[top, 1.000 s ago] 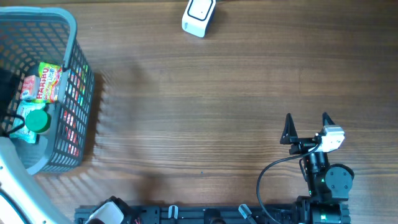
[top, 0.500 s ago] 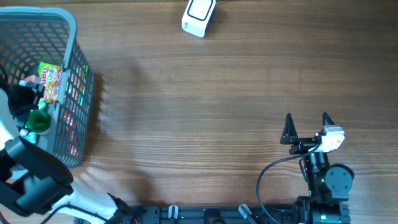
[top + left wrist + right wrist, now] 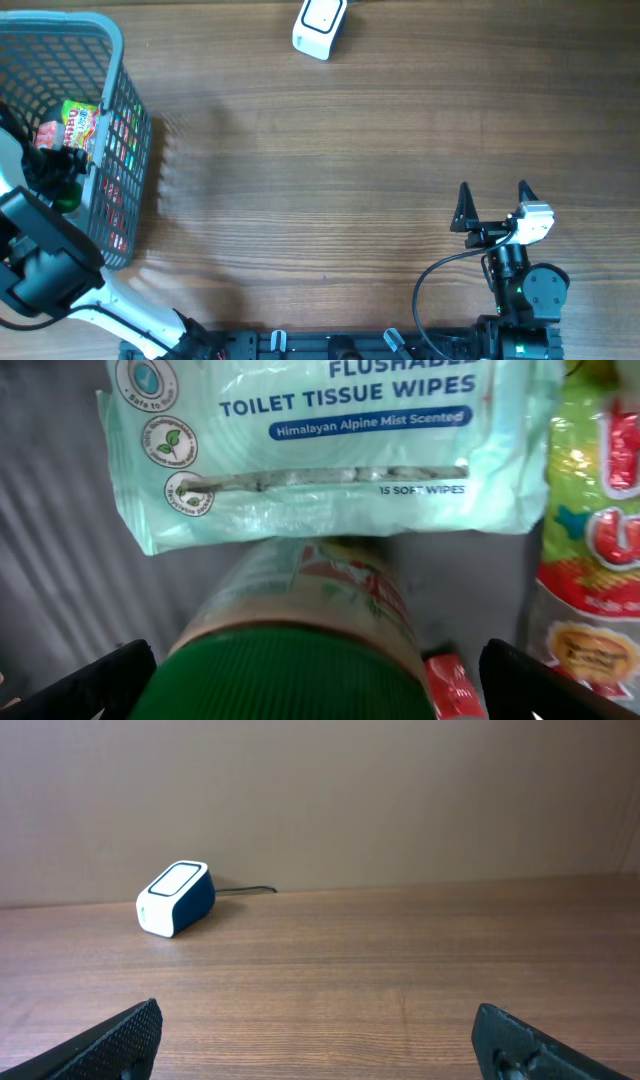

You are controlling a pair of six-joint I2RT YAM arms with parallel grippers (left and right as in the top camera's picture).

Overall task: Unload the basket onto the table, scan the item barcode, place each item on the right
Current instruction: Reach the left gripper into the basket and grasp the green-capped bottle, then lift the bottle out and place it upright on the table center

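Wipes pack (image 3: pixel 330 450) and candy bag (image 3: pixel 592 560) beside green-capped bottle (image 3: pixel 300 640)

A grey mesh basket (image 3: pixel 70 22) stood on the wooden table (image 3: pixel 350 150). Inside lay a wipes pack (image 3: pixel 330 450) beside a candy bag (image 3: pixel 600 560)

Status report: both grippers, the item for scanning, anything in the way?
Left gripper open above green-capped bottle in basket. Right gripper open, empty. Wipes pack and snack bag crowd bottle.
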